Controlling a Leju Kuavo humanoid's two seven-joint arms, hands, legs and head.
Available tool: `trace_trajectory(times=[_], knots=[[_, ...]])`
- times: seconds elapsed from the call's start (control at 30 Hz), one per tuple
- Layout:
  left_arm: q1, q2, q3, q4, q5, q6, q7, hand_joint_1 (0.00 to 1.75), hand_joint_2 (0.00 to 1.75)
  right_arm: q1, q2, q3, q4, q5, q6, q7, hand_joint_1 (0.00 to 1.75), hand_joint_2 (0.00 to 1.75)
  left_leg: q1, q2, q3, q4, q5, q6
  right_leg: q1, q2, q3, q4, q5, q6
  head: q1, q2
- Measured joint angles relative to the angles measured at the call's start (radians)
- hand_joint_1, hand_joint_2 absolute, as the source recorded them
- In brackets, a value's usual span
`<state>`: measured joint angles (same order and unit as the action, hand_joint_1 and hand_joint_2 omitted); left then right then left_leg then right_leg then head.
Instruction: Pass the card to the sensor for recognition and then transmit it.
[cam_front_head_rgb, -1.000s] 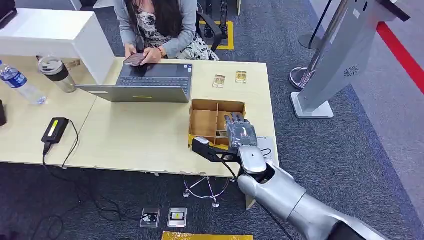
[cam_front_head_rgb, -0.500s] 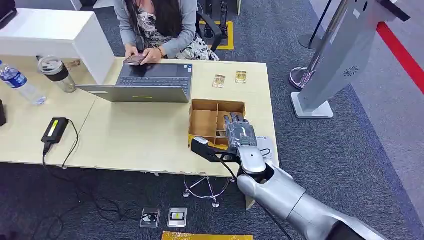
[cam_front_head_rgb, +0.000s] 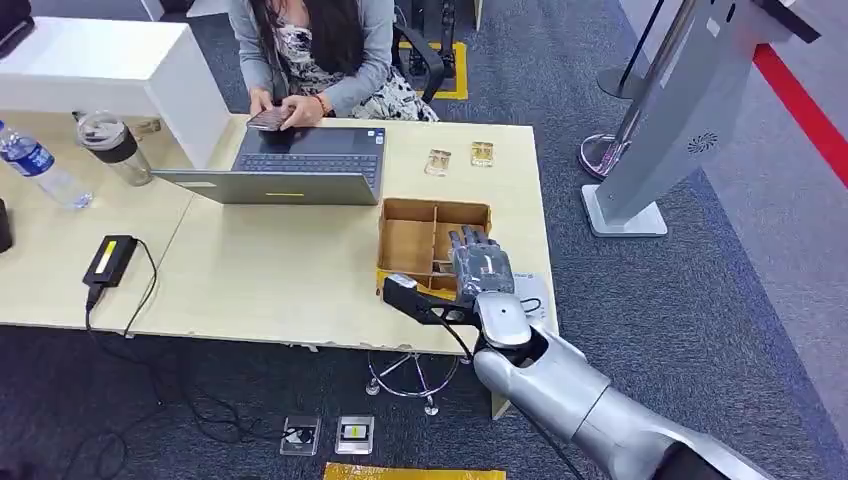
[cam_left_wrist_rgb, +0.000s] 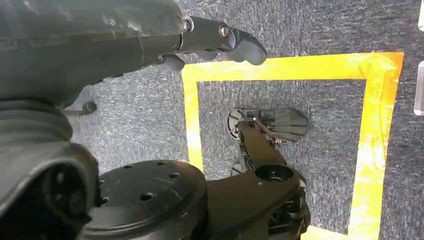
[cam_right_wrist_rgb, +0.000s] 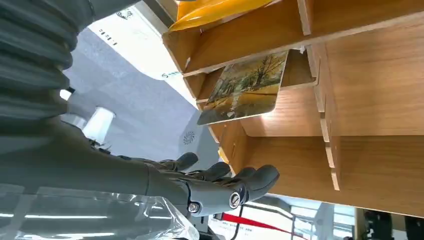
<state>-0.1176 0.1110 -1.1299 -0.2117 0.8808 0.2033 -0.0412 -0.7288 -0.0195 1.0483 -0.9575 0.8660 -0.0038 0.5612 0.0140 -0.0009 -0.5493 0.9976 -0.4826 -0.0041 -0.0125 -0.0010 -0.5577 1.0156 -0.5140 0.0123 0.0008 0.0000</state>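
We see the card (cam_right_wrist_rgb: 245, 87), printed with a golden tree scene, leaning tilted in a compartment of the wooden box (cam_front_head_rgb: 410, 243); its small writing is too blurred to read. Our right hand (cam_front_head_rgb: 478, 262) hovers over the box's right side, fingers (cam_right_wrist_rgb: 250, 182) extended and apart, holding nothing. The box sits near the counter (cam_front_head_rgb: 280, 260) edge, beside a white printed sheet (cam_front_head_rgb: 532, 292) whose text is unreadable. 2 more cards (cam_front_head_rgb: 459, 158) lie farther back, near a laptop (cam_front_head_rgb: 290, 165) where a person (cam_front_head_rgb: 315, 50) holds a phone. Our left hand (cam_left_wrist_rgb: 220, 42) hangs above yellow floor tape (cam_left_wrist_rgb: 280, 72), gripping nothing; its fingers are hard to judge.
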Motion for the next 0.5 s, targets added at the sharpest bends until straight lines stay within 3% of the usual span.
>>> trace_trajectory(times=[0.5], knots=[[0.000,0.000,0.000,0.000,-0.012,-0.003,0.000,0.00,0.00,0.004,0.000,0.000,0.005,0.022,0.002,0.007,0.00,1.75,0.000,0.000,0.000,0.000,0.000,0.000,0.000,0.000,0.000,0.000,0.000,0.000,0.000,0.000]])
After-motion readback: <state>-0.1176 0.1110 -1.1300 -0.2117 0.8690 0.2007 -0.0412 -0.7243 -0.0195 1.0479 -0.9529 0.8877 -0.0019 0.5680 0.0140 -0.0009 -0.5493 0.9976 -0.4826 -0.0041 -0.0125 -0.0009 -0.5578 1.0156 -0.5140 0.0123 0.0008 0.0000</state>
